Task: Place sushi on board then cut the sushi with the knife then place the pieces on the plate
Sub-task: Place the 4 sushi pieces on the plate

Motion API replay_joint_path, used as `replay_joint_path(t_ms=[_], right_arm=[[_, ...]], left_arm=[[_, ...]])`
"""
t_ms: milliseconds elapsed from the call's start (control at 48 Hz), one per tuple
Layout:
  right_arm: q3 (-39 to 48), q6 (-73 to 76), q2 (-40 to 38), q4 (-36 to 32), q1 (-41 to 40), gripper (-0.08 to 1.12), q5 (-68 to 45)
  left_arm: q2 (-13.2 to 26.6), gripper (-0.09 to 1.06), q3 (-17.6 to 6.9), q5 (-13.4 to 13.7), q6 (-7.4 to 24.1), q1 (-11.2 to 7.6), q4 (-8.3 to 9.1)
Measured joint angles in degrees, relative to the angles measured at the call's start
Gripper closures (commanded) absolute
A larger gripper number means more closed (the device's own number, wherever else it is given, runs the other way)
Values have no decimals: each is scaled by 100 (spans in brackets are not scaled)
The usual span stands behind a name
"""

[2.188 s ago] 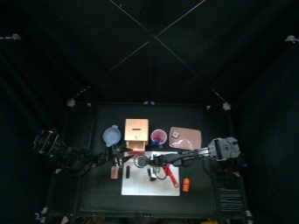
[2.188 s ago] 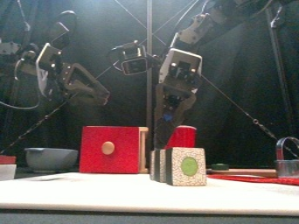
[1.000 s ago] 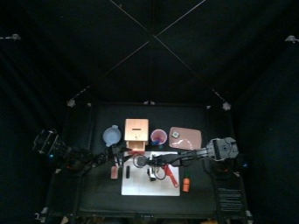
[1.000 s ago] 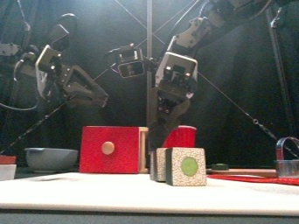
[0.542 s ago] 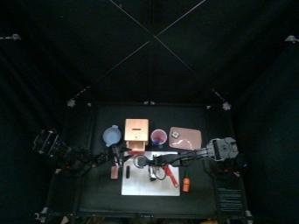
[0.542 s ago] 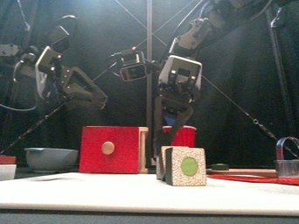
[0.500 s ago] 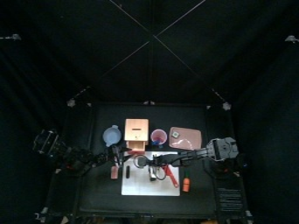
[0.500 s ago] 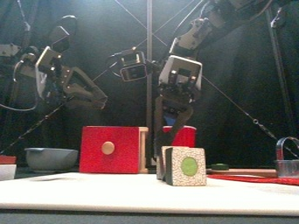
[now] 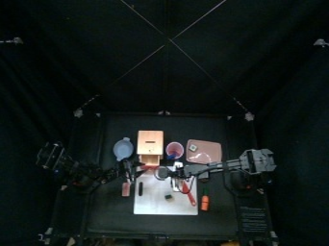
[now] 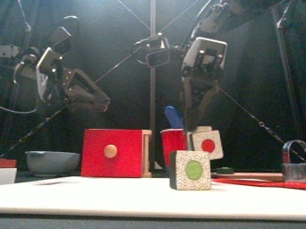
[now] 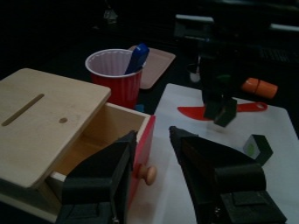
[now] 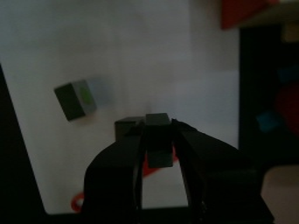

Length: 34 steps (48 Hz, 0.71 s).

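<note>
While poised above board, right claw pinching sushi piece

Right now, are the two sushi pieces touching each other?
Apart. The right wrist view shows it: the held sushi piece in the right gripper is clear of the other sushi piece, with bare white cutting board between them.

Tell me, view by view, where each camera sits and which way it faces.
Top: high above, looking down on the white board; both arms show.
Front: at the table's front edge, looking level; right gripper holds the lifted sushi piece, higher than the standing sushi piece.
Left wrist: on the left arm, facing wooden box and red cup; left gripper open.
Right wrist: on the right arm, looking down at the board; jaws shut on that piece.
Shared: front and right wrist show both pieces.
</note>
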Motion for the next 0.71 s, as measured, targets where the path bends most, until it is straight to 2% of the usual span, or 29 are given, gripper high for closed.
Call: replay_joint_path(t_ms=[208, 438, 708], right_arm=[[448, 413, -773, -123, -404, 54, 272], [1468, 1195, -1890, -1002, -1028, 54, 677], [2628, 1802, -2900, -914, -2443, 54, 105]], left_arm=[[0, 21, 0, 9, 0, 0, -9], [26, 21, 0, 0, 0, 0, -9], [114, 21, -26, 0, 0, 0, -9]])
